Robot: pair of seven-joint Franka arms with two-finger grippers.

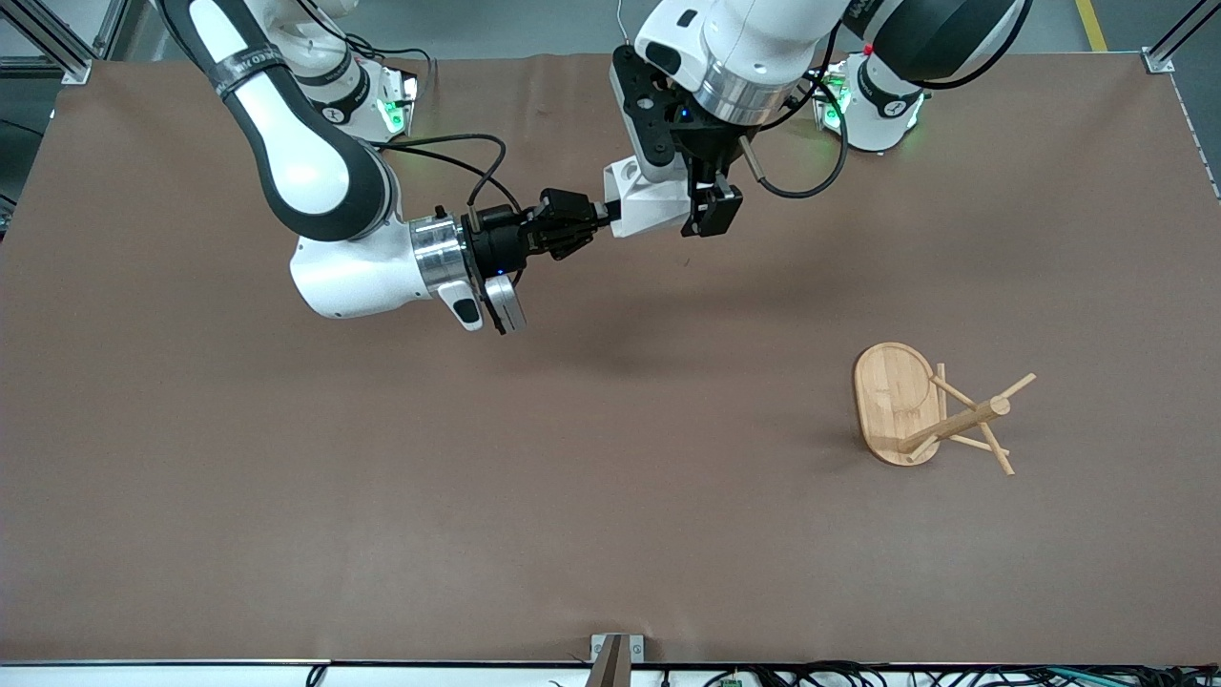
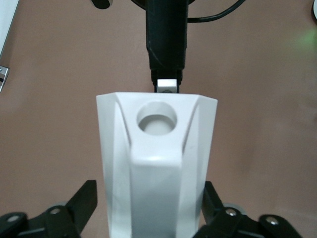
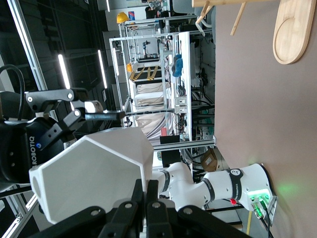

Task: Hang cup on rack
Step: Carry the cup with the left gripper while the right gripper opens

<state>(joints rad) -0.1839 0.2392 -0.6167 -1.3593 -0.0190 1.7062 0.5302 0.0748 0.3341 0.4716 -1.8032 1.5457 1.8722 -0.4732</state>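
White and faceted, the cup (image 1: 647,202) hangs in the air in the upper middle of the front view, well apart from the rack (image 1: 930,408), which stands upright on the brown table (image 1: 286,496) at the frame's lower right. The right gripper (image 1: 601,212) reaches in level from the frame's left and pinches the cup's rim, fingers pressed together on it. The left gripper (image 1: 711,212) comes down from above with its fingers (image 2: 81,201) spread at either side of the cup's body, its handle (image 2: 158,148) facing the left wrist camera.
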